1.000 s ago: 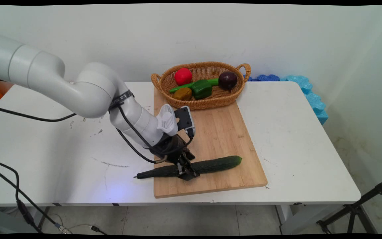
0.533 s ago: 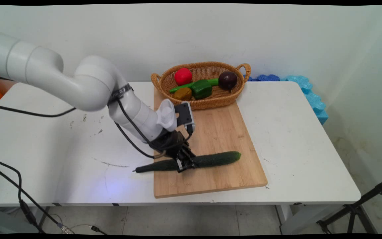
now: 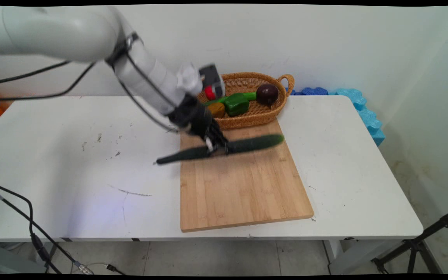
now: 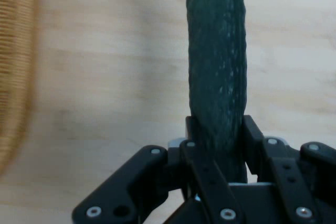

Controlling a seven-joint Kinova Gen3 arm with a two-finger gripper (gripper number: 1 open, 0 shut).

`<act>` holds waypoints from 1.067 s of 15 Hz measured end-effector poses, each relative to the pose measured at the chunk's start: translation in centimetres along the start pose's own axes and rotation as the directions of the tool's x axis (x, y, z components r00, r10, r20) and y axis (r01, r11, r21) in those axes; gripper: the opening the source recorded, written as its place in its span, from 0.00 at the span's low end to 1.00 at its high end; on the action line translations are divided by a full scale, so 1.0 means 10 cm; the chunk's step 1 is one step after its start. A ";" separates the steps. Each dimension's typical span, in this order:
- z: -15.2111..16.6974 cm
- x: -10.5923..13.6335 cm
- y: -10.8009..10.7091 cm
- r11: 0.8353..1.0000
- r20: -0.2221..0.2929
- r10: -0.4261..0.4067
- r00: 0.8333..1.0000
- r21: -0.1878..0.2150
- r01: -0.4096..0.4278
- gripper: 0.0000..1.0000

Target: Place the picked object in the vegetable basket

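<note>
Wicker basket (image 3: 263,114) of vegetables; cutting board (image 3: 243,194); table (image 3: 72,171).

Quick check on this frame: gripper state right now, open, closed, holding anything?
Gripper: closed on the cucumber near its middle, holding it in the air above the wooden cutting board.

Arm holding a cucumber up over the cutting board

The gripper (image 3: 217,146) is clamping a long dark cucumber (image 3: 224,148) near its middle and holding it roughly level in the air above the far end of the wooden board (image 3: 243,186), its thin end sticking out past the board's left edge. Just behind, a wicker basket (image 3: 247,116) is sitting on the board, holding a green pepper (image 3: 236,103) and a dark purple onion (image 3: 267,93).
</note>
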 end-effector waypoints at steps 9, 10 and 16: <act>-0.19 0.49 -1.02 0.982 -0.022 -0.142 0.990 0.119 0.143 0.00; -0.16 0.52 -1.13 0.978 -0.018 -0.160 0.987 0.132 0.161 0.00; 0.31 0.65 -1.61 0.949 0.024 -0.269 0.963 0.174 0.261 0.00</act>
